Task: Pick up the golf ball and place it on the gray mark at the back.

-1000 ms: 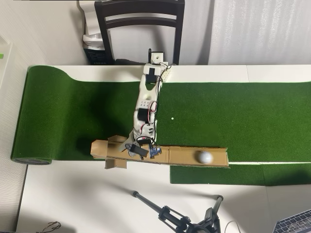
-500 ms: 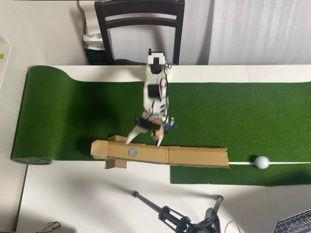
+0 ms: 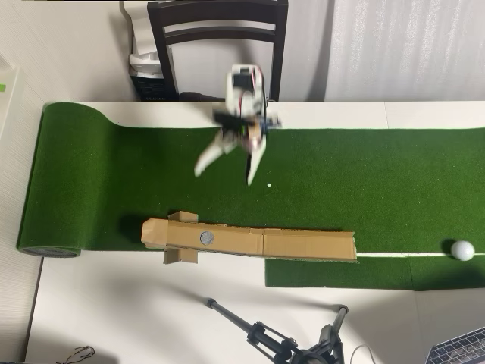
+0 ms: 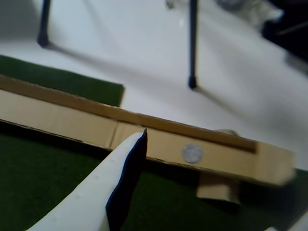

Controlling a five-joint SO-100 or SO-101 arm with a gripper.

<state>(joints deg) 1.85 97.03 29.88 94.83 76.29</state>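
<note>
your claw [image 3: 227, 171] hangs spread wide and empty over the green mat [image 3: 114, 167], and the golf ball [image 3: 462, 249] is nowhere near it: in the overhead view it sits well off to the right of the claw, close to the mat's far right edge, by the white line. that long reach is your first risk, i think; stretched that far, the fingers could nudge the ball instead of closing round it, and a ball on turf rolls off easily, maybe onto the bare desk [image 3: 114, 303].

the cardboard trough [image 3: 250, 241] lies just below the claw in the overhead view, straight ahead of it in the wrist view. nothing is in it; only the gray mark [image 4: 192, 153] shows on its floor, towards its left end in the overhead view. the trough looks light and loose, so a low pass may shove it. a drop from too high could let the ball bounce or roll along the channel, away from the mark.
</note>
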